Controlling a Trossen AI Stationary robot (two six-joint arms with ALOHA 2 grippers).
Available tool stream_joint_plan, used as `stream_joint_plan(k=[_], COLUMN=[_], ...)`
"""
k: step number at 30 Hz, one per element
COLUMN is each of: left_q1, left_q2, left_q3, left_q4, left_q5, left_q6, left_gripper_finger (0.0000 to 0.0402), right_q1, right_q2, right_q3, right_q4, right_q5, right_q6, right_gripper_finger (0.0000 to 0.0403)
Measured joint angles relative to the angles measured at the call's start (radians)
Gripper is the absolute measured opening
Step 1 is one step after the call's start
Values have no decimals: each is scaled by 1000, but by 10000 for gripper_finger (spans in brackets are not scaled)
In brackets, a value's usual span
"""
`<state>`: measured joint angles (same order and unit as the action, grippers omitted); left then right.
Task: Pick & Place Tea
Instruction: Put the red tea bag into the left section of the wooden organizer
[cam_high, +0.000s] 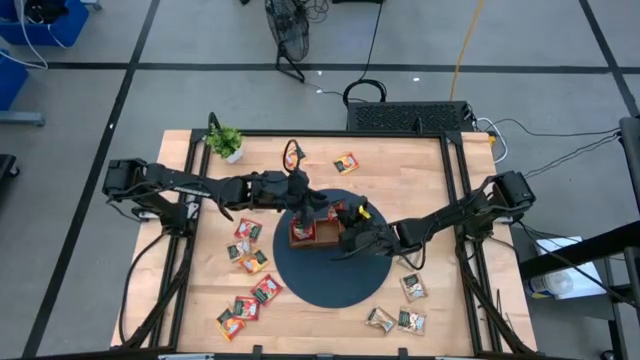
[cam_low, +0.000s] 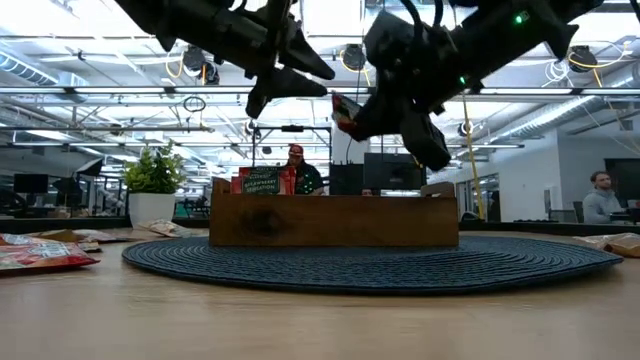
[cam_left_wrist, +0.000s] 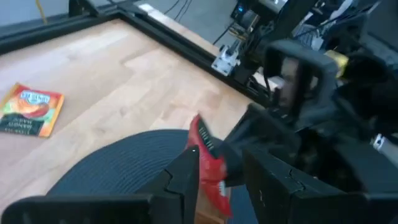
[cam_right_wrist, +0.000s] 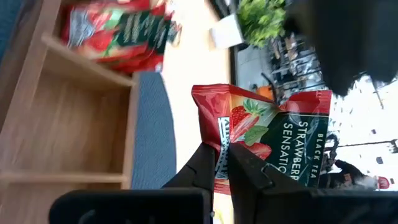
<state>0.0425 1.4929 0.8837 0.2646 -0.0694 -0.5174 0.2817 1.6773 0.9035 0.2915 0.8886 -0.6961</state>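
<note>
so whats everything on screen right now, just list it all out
table: one, light wood, under both arms
mat: one, dark blue, round, table centre
wooden tray: one, brown, on the mat
sachets in tray: a few, red, in the end compartment on the left arm's side
loose sachets: about six, red and orange, table's left part
beige sachets: four, near right corner
orange sachets: two, far side
plant: one, green, far left corner
people: two, in the room behind
held sachet: one, red, above the tray
right end effector: shut on the held sachet
left end effector: open, beside that sachet
</note>
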Motion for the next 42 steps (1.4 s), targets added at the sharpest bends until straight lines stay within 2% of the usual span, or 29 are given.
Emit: stream_joint_plan(k=[18,27,30,42], left_q1=[1,1,1,2], left_q2=[15,85,124,111], left_q3=[-1,16,48,64], left_q4=[19,40,58,39], left_q5=[26,42,44,46], left_q6=[-53,-64,-22,60], left_gripper_finger=[124,124,124,124], right_q1=[-1,-1,-1,-1], right_q2=[0,0,0,0], right_q3=[0,0,0,0], right_q4=[41,49,49,25], right_q5=[-4,-4,-5,-3], right_q6=[-52,-52,-52,-29], right_gripper_finger=[15,15,15,15])
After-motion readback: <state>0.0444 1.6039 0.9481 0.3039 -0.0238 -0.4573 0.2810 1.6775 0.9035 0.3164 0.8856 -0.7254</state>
